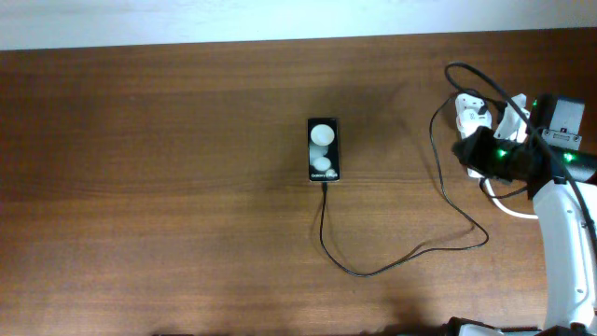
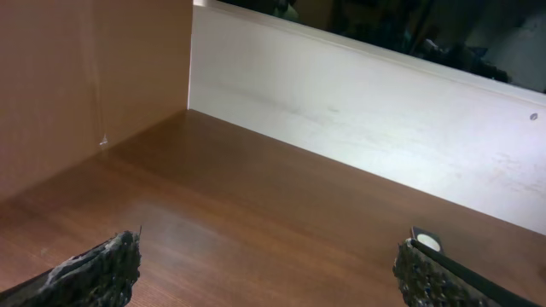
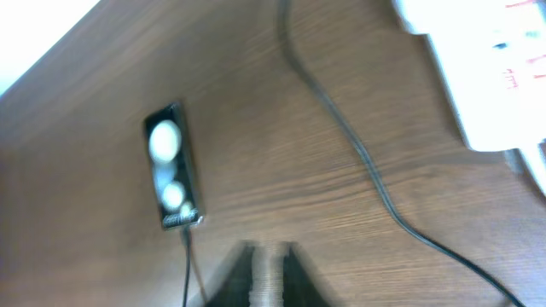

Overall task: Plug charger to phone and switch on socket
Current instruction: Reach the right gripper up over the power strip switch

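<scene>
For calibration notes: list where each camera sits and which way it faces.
Overhead: above the table, facing straight down on phone, charger cable, power strip; right arm at the right edge.
Left wrist: on the left arm, facing low across tabletop to a white wall; left end effector open.
Right wrist: on the right arm, facing down, blurred; right end effector shut at bottom.
Shared: overhead and right wrist both show phone, charger cable, power strip.

Socket (image 1: pixel 471 110) mostly buried under the right arm (image 1: pixel 522 159), right wrist view all smeared, phone (image 3: pixel 173 177) lettering unreadable, right gripper (image 3: pixel 269 277) fingers a fuzzy blur at the bottom edge, left gripper (image 2: pixel 266 277) fingers cropped below.
</scene>
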Action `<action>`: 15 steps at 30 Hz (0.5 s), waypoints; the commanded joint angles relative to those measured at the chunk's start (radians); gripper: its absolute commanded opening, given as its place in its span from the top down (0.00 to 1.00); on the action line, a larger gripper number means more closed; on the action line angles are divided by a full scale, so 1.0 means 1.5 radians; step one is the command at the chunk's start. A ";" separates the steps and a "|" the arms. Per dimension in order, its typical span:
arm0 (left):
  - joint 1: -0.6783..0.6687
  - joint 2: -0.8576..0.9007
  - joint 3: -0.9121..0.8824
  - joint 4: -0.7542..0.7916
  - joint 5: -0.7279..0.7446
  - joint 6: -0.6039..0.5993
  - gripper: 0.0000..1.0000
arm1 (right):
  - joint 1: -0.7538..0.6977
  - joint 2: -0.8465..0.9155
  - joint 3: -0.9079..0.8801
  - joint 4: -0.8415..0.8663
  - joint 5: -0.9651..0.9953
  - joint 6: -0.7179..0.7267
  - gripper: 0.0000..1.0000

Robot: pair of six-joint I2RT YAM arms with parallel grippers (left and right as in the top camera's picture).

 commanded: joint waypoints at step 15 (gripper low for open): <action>0.003 -0.001 0.001 0.000 -0.005 0.004 0.01 | -0.097 0.063 0.162 -0.166 0.233 0.177 0.96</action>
